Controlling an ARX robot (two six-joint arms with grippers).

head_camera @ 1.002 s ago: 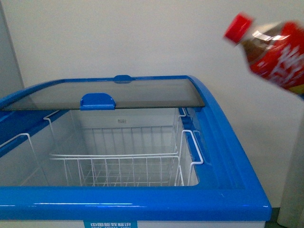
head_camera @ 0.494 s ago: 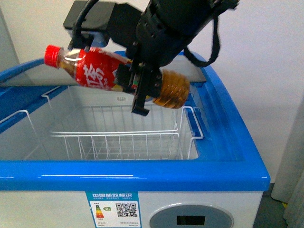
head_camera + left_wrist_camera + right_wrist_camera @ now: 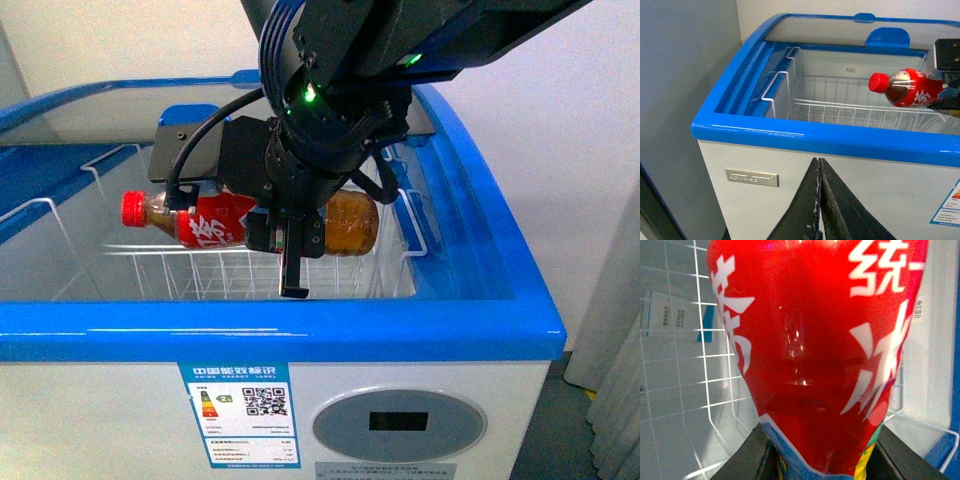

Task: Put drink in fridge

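Observation:
The drink bottle point(image 3: 215, 222), red cap and red label over brown liquid, lies on its side inside the open fridge point(image 3: 300, 345), just above the white wire basket point(image 3: 200, 275). My right gripper point(image 3: 290, 232) is shut on the bottle's middle, cap pointing left. In the right wrist view the red label point(image 3: 810, 340) fills the frame, with a dark finger point(image 3: 747, 457) on either side and basket wires point(image 3: 690, 365) behind. The left gripper point(image 3: 819, 162) is shut and empty, in front of the fridge's white wall below the blue rim point(image 3: 815, 137). From there the bottle point(image 3: 907, 90) shows over the basket point(image 3: 840, 110).
A glass lid point(image 3: 80, 125) with a blue handle point(image 3: 185, 112) covers the fridge's far half. A tall grey cabinet point(image 3: 685, 75) stands close against the fridge's left side. The fridge front carries an energy label point(image 3: 245, 415) and a display panel point(image 3: 400, 425). A grey upright surface point(image 3: 610, 330) stands at the right.
The right arm has carried the bottle leftward and down, from high at the right to above the rim, then into the opening just over the wire basket.

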